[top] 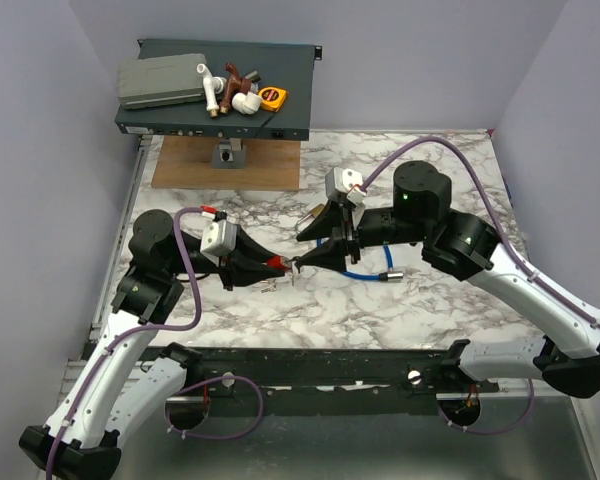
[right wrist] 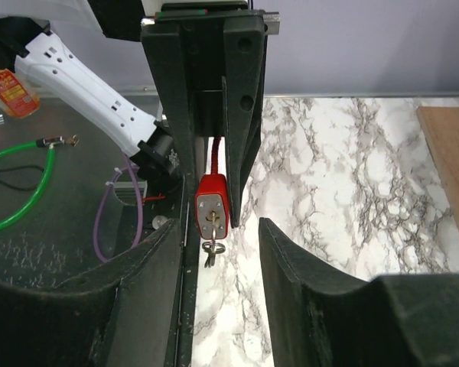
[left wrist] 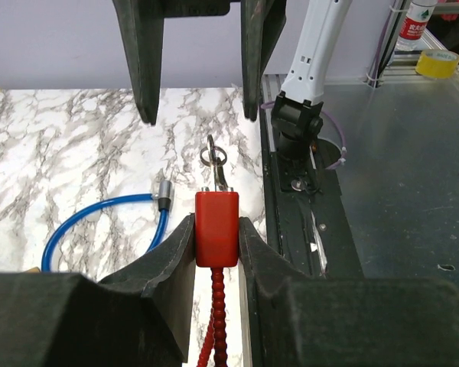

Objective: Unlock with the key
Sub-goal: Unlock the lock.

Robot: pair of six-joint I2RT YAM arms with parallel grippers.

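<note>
Tiny silver key point(left wrist: 215, 177) with a wire ring is sticking out of a glossy red rectangular block point(left wrist: 216, 229) on a beaded red cord point(left wrist: 216, 321), which the left gripper point(left wrist: 216, 223) is clamping between matte black fingers above the middle of the veined marble tabletop point(left wrist: 61, 138). The right gripper point(left wrist: 200, 115) is hanging just ahead, fingers spread wide and clear of the key, with a blue coated cable loop point(left wrist: 99, 210) lying on open marble.

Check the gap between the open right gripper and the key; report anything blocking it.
Nothing visible blocks it. The key juts from the red block clamped in the left gripper, pointing at the open right gripper with only bare air between them. The blue cable lies off to the side.
</note>
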